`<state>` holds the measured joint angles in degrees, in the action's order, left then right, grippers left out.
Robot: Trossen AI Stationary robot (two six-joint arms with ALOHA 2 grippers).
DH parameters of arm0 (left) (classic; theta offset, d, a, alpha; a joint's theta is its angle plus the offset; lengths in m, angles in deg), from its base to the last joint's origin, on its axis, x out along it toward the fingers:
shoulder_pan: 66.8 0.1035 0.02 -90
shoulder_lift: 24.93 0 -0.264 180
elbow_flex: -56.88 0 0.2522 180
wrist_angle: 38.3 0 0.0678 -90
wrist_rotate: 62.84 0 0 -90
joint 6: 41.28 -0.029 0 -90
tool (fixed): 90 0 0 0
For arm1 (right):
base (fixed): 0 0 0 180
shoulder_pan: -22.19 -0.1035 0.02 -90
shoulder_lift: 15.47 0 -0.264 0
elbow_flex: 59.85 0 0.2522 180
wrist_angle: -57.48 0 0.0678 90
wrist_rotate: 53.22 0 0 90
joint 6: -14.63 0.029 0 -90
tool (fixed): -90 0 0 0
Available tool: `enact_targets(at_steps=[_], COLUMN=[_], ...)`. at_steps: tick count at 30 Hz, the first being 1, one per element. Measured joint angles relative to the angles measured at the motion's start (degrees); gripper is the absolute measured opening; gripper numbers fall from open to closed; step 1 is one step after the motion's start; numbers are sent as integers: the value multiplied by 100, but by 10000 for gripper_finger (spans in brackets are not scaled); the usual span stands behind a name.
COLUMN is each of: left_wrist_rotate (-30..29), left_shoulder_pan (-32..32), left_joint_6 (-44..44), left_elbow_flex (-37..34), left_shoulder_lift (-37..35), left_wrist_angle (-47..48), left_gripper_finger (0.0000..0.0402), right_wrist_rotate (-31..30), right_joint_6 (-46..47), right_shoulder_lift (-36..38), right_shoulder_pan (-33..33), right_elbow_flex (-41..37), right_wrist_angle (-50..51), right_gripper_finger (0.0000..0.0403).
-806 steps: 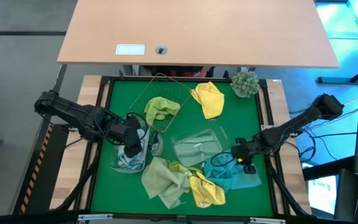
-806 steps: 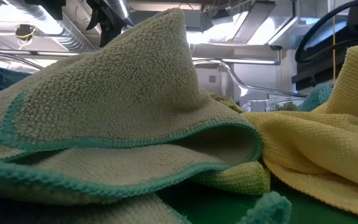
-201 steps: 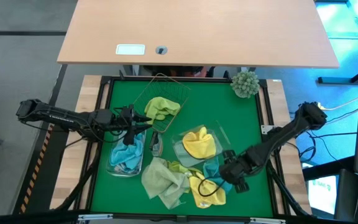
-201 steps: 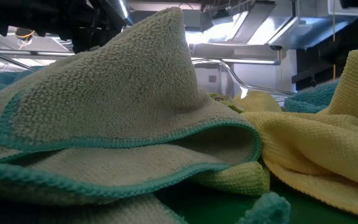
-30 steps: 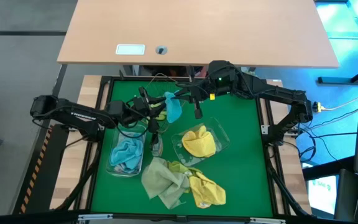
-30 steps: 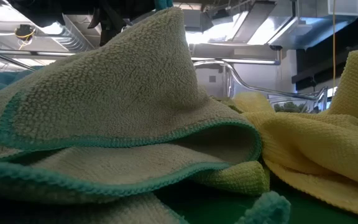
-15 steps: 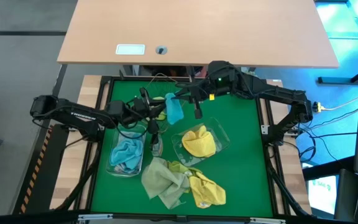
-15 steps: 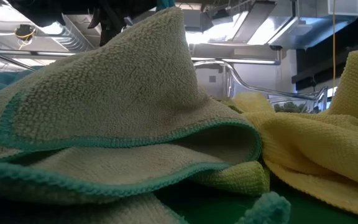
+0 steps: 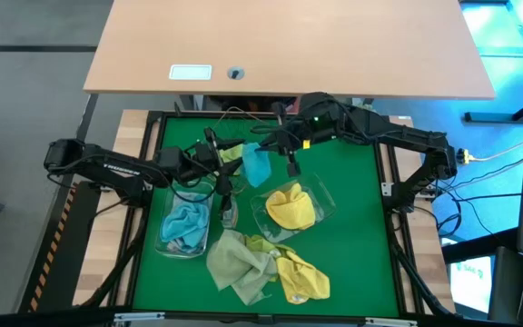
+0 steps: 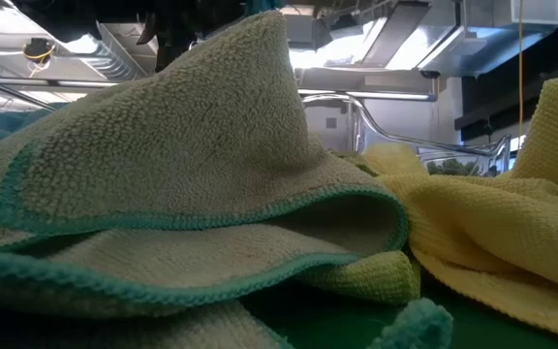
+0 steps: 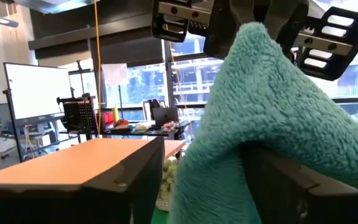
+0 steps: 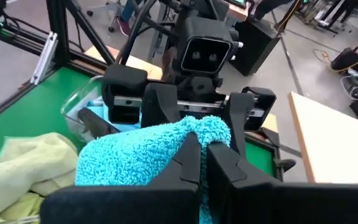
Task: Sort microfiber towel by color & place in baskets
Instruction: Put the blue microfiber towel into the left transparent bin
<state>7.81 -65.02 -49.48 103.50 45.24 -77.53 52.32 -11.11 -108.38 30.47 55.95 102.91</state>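
From above, three baskets sit on the green bench: a tan wire mesh basket and two clear plastic tubs, one teal-filled, one yellow-filled. The right tool, clamped on a teal blue fluffy towel, meets the left tool, now spread wide after nearly closing. Low down, an olive cloth fills the foreground. The left wrist shows the teal towel between parted fingers. The right wrist shows closed fingers.

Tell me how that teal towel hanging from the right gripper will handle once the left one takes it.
The teal towel droops in folds below the right gripper, so it is probably floppy and light. Its fluffy pile looks grippy rather than slippery. With the left gripper open around it, a loose corner may sag or swing.
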Motion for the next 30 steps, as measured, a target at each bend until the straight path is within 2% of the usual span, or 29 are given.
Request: enact_targets(at_steps=[4, 9, 14, 18, 25, 27, 30], left_wrist_rotate=[194, 816, 638, 599, 599, 599, 597], left_shoulder_pan=[36, 107, 109, 109, 109, 109, 109], left_joint_6=[19, 17, 59, 62, 242, 363, 511], left_elbow_flex=[0, 0, 0, 0, 0, 0, 0], left_shoulder_lift=[0, 0, 0, 0, -5, -55, -164], left_wrist_angle=[0, -16, -25, -26, -25, -3, -13], left_gripper_finger=[215, 213, 201, 152, 23, 9, 11], right_wrist_rotate=[304, 505, 505, 507, 505, 505, 505], right_joint_6=[19, 20, 20, 20, 25, 41, 321], right_shoulder_lift=[0, 0, 0, 0, 0, 0, 23], right_shoulder_pan=[0, -2, -2, -2, -2, -2, -1], right_elbow_flex=[0, 0, 0, 0, 0, 0, 0], right_wrist_angle=[-138, -490, -552, -550, -533, -528, -519], right_gripper_finger=[5, 5, 5, 5, 15, 26, 56])
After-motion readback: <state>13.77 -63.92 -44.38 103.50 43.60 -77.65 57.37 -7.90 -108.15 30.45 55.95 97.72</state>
